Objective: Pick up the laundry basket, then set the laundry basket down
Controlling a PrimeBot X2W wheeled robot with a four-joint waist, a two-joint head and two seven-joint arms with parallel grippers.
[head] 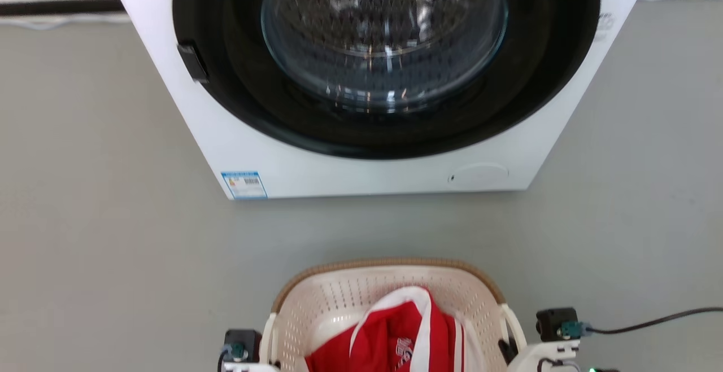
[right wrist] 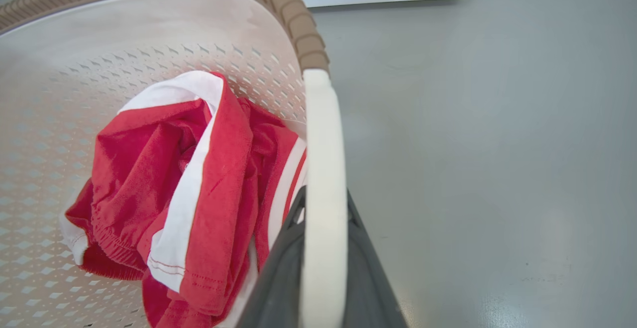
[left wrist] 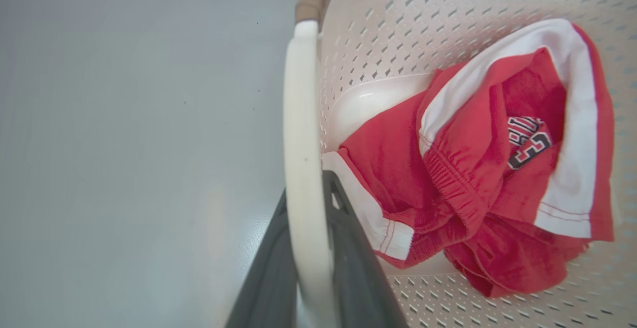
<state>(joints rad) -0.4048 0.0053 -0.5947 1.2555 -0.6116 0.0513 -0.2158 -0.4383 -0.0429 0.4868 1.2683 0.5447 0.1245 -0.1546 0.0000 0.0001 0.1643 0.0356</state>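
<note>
Head view: the laundry basket (head: 390, 263) is at bottom centre, between my two arms; I cannot tell whether it rests on the grey floor (head: 101, 219) or hangs just above it. A red and white garment (head: 395, 332) lies bunched inside. Ahead, well apart from the basket, stands the white washing machine (head: 339, 174), round glass door (head: 384, 33) facing me, blue label (head: 244, 184) at its lower left corner. A dark cable (head: 655, 321) runs rightward from my right wrist. My left gripper (left wrist: 306, 188) is clamped on the left loop handle (left wrist: 301, 119), one dark finger on each side. My right gripper (right wrist: 324, 196) grips the right loop handle (right wrist: 323, 134) likewise.
</note>
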